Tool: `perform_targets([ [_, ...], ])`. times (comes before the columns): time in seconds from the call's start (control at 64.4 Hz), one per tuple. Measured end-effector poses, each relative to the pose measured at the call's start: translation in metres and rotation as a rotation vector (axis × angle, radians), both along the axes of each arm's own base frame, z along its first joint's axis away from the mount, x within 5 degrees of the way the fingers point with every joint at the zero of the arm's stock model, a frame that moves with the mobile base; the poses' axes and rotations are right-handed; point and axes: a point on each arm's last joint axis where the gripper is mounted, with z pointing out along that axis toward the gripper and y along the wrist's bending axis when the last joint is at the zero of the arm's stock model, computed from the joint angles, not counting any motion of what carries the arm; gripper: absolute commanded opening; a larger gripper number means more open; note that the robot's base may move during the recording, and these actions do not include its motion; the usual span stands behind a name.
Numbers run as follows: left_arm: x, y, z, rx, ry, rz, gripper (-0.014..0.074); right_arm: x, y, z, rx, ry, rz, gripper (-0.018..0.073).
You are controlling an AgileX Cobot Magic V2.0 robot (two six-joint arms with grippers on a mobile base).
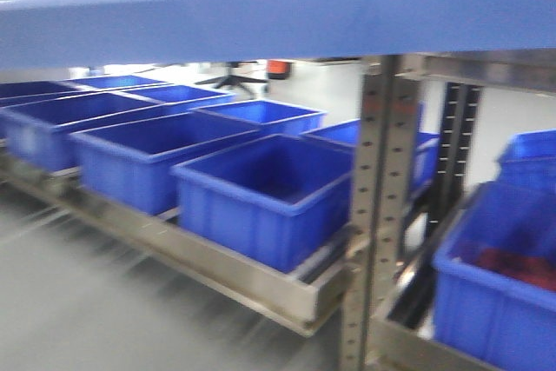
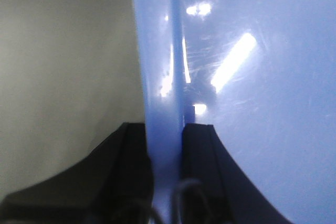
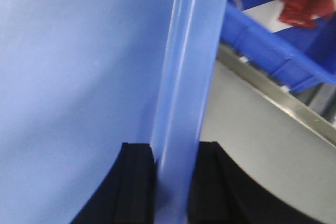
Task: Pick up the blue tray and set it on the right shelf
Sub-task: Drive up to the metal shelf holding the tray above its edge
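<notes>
The light periwinkle-blue tray [image 1: 287, 15] fills the top of the front view, held up in the air. My left gripper [image 2: 167, 129] is shut on the tray's left rim [image 2: 164, 77], one black finger on each side of it. My right gripper [image 3: 177, 148] is shut on the tray's right rim [image 3: 186, 77] in the same way. The steel shelf [image 1: 417, 349] with its perforated upright [image 1: 373, 215] stands at the right in the front view; its rail also shows in the right wrist view [image 3: 283, 103].
Several deep dark-blue bins [image 1: 265, 193] stand in rows on a low steel rack [image 1: 217, 262] at left. Another deep blue bin [image 1: 504, 293] with red items sits on the right shelf and shows in the right wrist view [image 3: 273, 35]. Grey floor [image 1: 87, 301] lies in front.
</notes>
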Motion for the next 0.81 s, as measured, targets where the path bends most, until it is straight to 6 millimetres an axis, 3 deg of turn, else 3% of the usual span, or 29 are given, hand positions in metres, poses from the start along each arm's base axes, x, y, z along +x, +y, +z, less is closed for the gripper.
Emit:
perform_targets([
  [0.807,-0.0001,-0.0001,0.0000,-0.002,0.001,0.000,-0.0048,0.0001,-0.0001,0.0000,-0.003,-0.001,0.001,0.0057],
])
